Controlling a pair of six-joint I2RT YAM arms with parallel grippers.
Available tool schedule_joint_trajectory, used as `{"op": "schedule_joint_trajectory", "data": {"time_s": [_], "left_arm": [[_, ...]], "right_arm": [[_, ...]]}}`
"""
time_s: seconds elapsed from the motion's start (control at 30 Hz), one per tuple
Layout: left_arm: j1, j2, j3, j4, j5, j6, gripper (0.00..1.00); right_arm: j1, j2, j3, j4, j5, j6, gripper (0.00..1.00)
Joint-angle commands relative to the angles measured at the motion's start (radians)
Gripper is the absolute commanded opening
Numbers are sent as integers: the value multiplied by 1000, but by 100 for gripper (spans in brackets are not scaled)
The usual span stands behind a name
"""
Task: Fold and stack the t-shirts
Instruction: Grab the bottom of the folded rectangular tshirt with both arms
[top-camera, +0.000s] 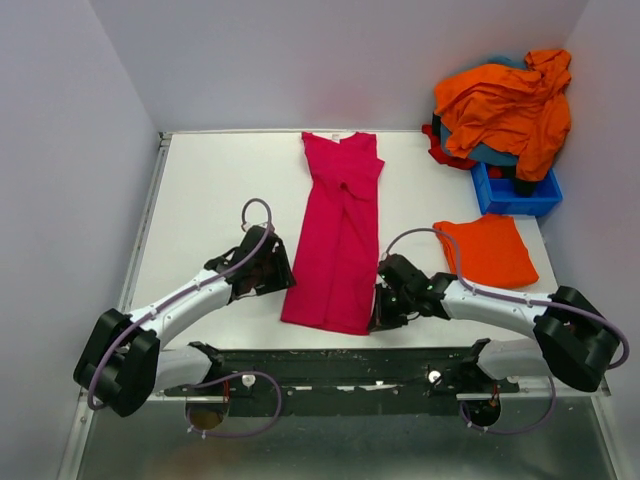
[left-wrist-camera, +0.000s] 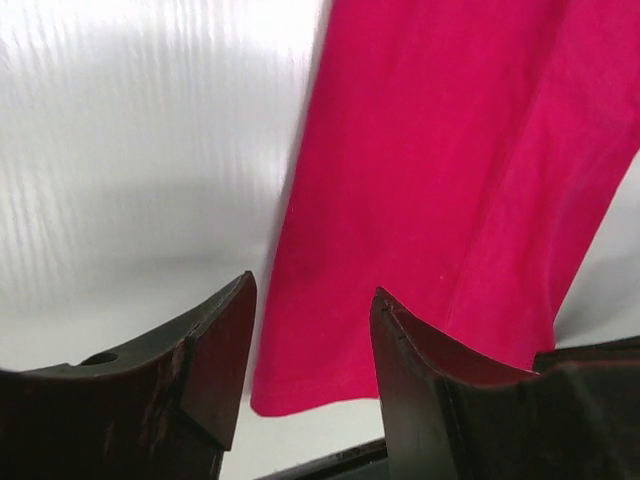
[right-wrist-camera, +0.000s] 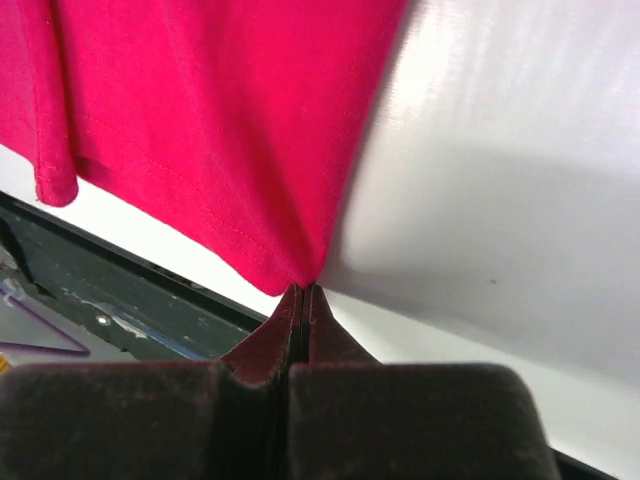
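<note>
A magenta-pink t-shirt (top-camera: 338, 235) lies as a long narrow strip down the middle of the table, neck at the far end. My right gripper (top-camera: 381, 316) is shut on its near right hem corner (right-wrist-camera: 290, 270). My left gripper (top-camera: 277, 283) is open beside the near left hem corner (left-wrist-camera: 290, 390), jaws apart and holding nothing. A folded orange t-shirt (top-camera: 487, 250) lies flat at the right. More t-shirts, orange (top-camera: 510, 105) over teal and red, are heaped on the bin.
A blue plastic bin (top-camera: 515, 195) stands at the far right under the heap. The dark arm mount (top-camera: 340, 365) runs along the table's near edge. White walls close in the back and the sides.
</note>
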Motion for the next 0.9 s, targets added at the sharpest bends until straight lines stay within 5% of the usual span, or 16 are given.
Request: {"op": "schedule_joint_trajectory", "data": {"time_s": [0.0, 0.23, 0.4, 0.6, 0.7, 0.87], "left_arm": [[-55, -67, -43, -84, -1, -73, 59], [-123, -76, -69, -172, -28, -134, 53], [-166, -44, -115, -84, 25, -182, 49], [-232, 1, -89, -133, -30, -239, 31], [-249, -9, -94, -118, -27, -259, 3], [-301, -91, -74, -202, -51, -285, 0]], "right_arm": [[8, -40, 17, -132, 70, -63, 1], [5, 0, 22, -99, 48, -64, 1], [7, -1, 28, -94, 45, -70, 1], [5, -20, 22, -103, 56, -68, 1], [5, -37, 28, -118, 58, -70, 1], [5, -126, 25, -190, 41, -85, 1]]}}
